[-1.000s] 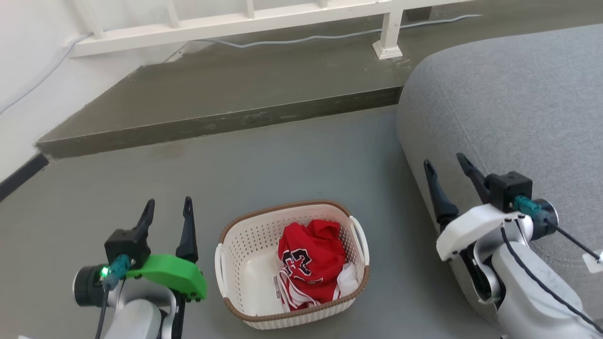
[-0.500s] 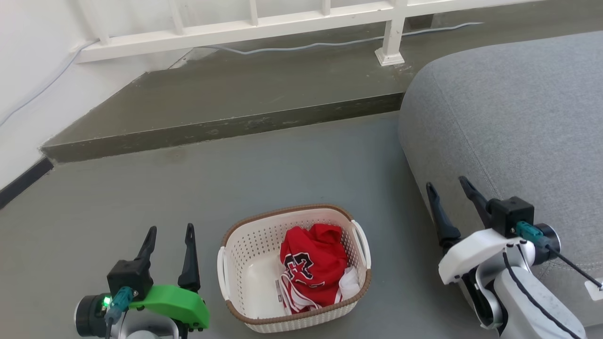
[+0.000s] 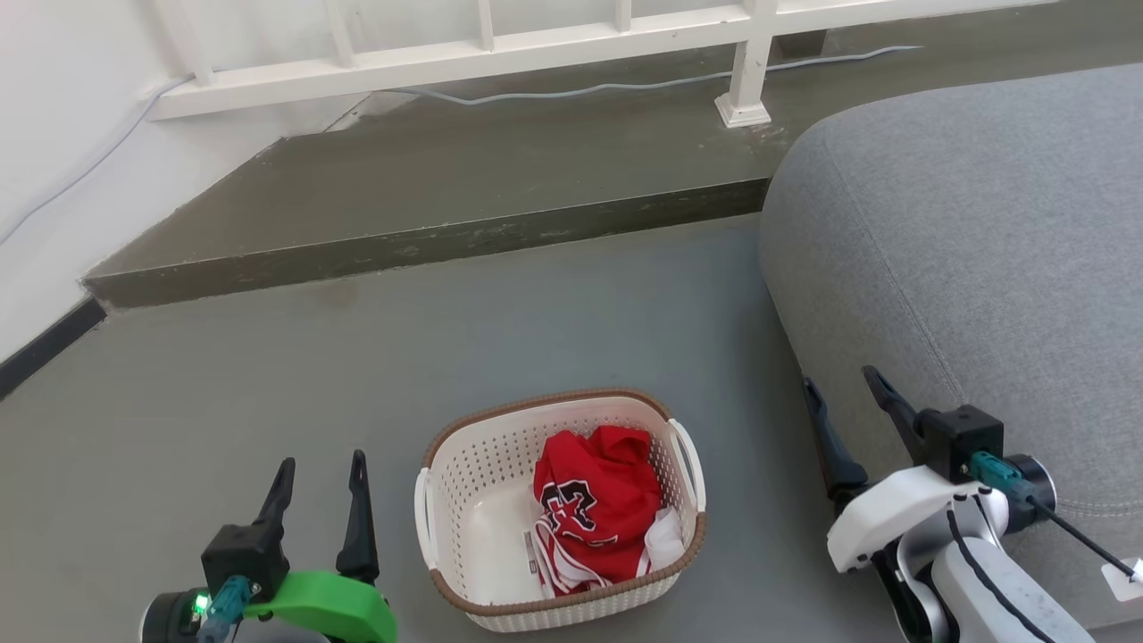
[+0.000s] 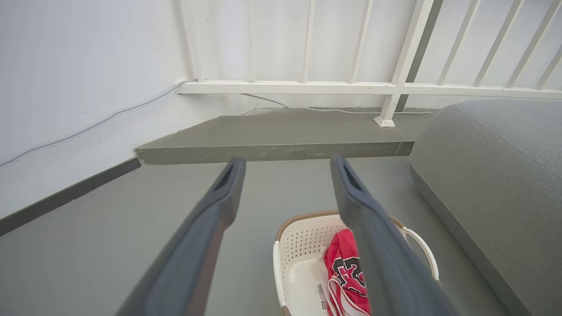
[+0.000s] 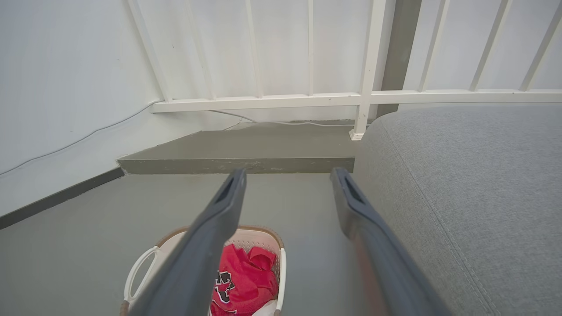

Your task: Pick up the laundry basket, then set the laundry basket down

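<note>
Grey, smooth floor (image 3: 402,357) ran up to a raised step (image 3: 429,241) and a white railing (image 3: 536,54), with a coarse-woven grey sofa (image 3: 964,250) on the right. The laundry basket (image 3: 536,402) sat on the floor between the arms. It was cream perforated plastic with rounded corners and a brown woven-look rim. It had a thin white loop handle (image 3: 692,460) at each short side and a crumpled red jersey (image 3: 594,505) inside. The left pincer (image 3: 321,463) and right pincer (image 3: 839,379) both stood apart, empty, clear of the basket. I judged the handles slippery. An uneven lift could tilt the basket, and the right arm might snag the sofa.
</note>
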{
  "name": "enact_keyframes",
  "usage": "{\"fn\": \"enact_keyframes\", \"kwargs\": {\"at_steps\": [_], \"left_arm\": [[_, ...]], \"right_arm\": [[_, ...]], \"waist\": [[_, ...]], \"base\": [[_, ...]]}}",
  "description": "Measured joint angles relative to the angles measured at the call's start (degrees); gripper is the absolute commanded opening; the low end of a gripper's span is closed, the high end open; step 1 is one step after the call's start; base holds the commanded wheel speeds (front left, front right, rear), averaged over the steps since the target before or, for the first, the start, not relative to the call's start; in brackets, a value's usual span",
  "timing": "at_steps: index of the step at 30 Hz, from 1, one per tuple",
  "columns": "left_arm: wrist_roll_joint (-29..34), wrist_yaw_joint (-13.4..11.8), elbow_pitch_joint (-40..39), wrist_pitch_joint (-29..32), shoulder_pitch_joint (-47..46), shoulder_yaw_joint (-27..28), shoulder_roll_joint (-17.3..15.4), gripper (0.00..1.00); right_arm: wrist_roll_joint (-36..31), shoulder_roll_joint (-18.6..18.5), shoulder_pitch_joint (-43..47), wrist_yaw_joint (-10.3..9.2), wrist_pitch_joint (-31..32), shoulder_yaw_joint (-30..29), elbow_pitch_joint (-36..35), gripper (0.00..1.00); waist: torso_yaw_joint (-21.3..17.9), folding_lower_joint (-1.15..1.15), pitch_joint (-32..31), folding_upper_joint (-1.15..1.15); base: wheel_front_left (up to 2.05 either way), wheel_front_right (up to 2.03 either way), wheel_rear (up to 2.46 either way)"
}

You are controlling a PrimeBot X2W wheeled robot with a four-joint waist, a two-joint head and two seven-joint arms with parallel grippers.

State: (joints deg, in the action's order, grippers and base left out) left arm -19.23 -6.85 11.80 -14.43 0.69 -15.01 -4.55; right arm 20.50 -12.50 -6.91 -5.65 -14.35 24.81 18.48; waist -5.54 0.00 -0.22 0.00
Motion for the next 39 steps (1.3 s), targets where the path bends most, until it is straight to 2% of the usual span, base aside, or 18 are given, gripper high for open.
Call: {"fn": "enact_keyframes", "kwargs": {"at_steps": [28, 29, 39], "left_arm": [[2.4, -0.01, -1.33, 0.0, 2.89, 0.63, 0.62, 1.0], [2.61, 0.0, -1.38, 0.0, 2.9, 0.6, 0.63, 0.0], [0.29, 0.63, 0.12, 0.26, 3.78, 0.34, 1.05, 0.0]], "right_arm": [[-2.56, 0.11, 1.75, 0.1, 0.0, -1.54, -0.91, 1.0], [-2.66, 0.12, 1.76, 0.11, 0.0, -1.59, -0.88, 0.0], [-0.26, 1.3, 4.13, 0.6, 0.27, -2.5, 0.36, 0.0]], "waist": [[-0.1, 0.0, 0.12, 0.0], [-0.09, 0.0, 0.14, 0.0], [0.15, 0.0, 0.16, 0.0]], "base": [[0.0, 0.0, 0.0], [0.0, 0.0, 0.0], [0.0, 0.0, 0.0]]}}
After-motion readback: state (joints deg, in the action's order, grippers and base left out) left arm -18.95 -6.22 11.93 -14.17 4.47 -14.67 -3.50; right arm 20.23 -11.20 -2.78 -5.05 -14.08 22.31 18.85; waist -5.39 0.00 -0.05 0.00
